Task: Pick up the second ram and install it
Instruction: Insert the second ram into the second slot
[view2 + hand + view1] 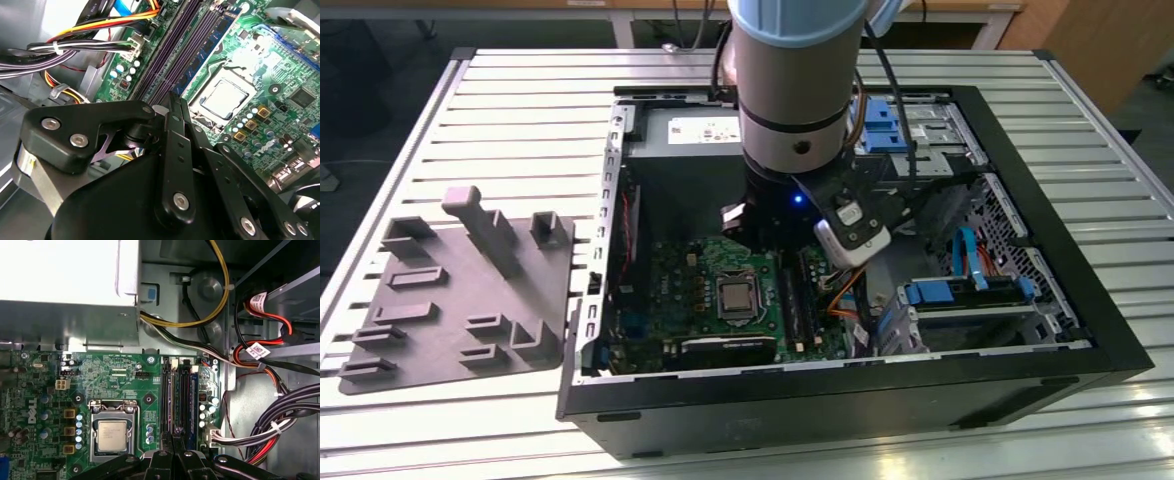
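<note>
In the exterior view, you had the arm reaching straight down into the open computer case, with the gripper low over the green motherboard, above the memory slots. That upright reach suits pressing a stick down into a slot. The grey moulded tray sat on the slatted table at the exterior view's left, well apart from the case, and I could make out no dark stick on it.

In the second wrist view, your gripper had its black fingers drawn close together, edge-on over the purple-black slots. They looked clamped on something thin, but I could not tell whether the second ram was between them; no stick could be made out. A bundle of wires ran to a white plug just beside the slots, and the processor lay on the slots' other side.

In the first wrist view, you had the fingers lined up with the long run of the slots, which fits a straight push. The processor sat clear beside them. The nearest obstacles were the small capacitors and the white plug with its cables just beside the slots, with the red and yellow wires farther off by the metal box.
</note>
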You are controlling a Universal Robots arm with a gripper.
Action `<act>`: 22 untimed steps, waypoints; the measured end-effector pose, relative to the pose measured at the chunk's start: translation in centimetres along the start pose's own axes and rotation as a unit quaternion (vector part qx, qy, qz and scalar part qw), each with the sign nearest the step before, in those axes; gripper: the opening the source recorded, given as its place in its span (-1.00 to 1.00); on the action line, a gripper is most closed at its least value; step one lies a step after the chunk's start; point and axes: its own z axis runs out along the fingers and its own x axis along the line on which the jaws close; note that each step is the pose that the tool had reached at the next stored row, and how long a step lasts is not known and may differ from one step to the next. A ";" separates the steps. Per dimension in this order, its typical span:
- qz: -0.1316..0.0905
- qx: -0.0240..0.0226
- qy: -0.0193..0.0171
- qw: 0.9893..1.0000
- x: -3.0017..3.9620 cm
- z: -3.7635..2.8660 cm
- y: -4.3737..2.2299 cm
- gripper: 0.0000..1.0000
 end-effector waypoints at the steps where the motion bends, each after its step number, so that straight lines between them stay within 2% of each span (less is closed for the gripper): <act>1: 0.000 0.000 0.000 1.000 -0.02 0.07 0.01 -0.77; 22: 0.008 0.001 0.000 1.000 -0.17 1.07 0.02 -0.77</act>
